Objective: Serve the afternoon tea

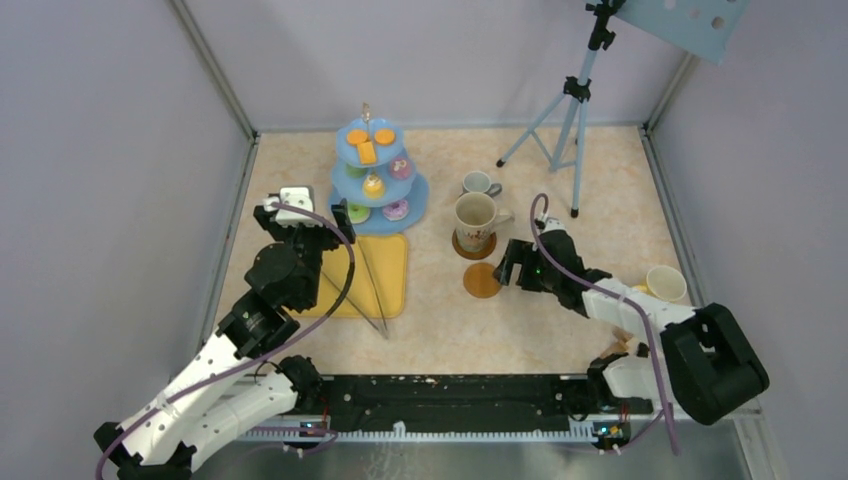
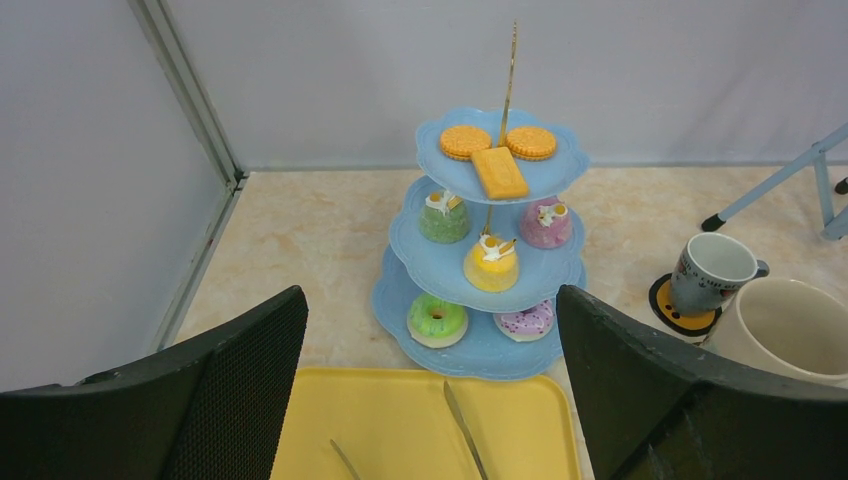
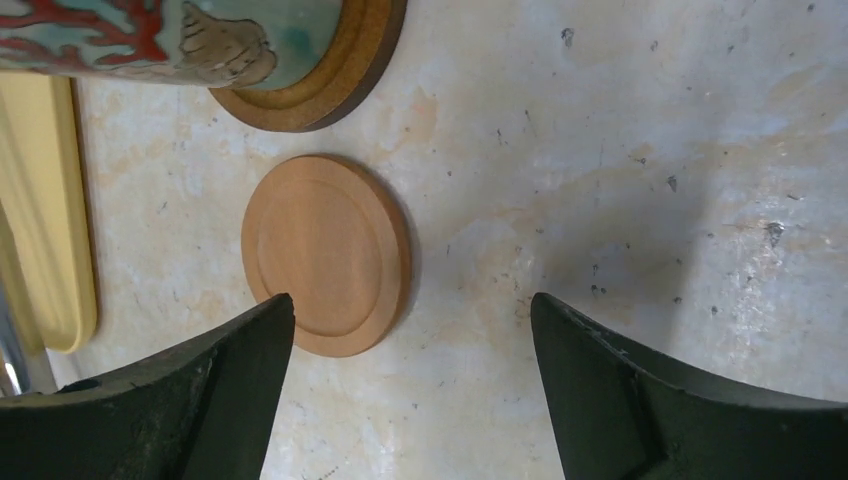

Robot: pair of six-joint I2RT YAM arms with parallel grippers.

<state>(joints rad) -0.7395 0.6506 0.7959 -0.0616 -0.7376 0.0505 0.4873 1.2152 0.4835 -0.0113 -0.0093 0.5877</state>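
Wood-brown bare coaster [image 3: 325, 255] on the worktop [image 3: 620, 150], the thing closest to the right gripper [image 3: 410, 300].
- Wrist view: the disc sits off-centre, toward the left finger, with its rim just beside that fingertip. The right finger is over bare worktop.
- Overhead: the coaster lies at roughly 8 o'clock from the gripper, just beside it. It is round, so there is no long axis to square up to.
- Right gripper is spread wide and empty, with no contact visible.

Loose cream mug [image 1: 665, 283] stands upright at 3 o'clock from the right gripper, well apart, close against that arm's forearm. My guess is that this mug belongs on the bare coaster. The right arm is much the nearer.

Yellow tray [image 1: 385, 260] lies at 9 o'clock of the coaster, with the metal tongs [image 1: 372, 290] on it. Left gripper [image 2: 430, 295] hangs over the tray's far edge, fully spread, holding nothing, facing 12 o'clock.

Farther off, at 12 o'clock from the bare coaster, a tall cream mug [image 1: 474, 218] stands on its own coaster [image 1: 473, 247]. The grey mug [image 1: 478, 184] is just behind it.

Farthest is the light-blue stand [image 1: 420, 195], with pastries on all three tiers and orange biscuits [image 2: 498, 170] on top.
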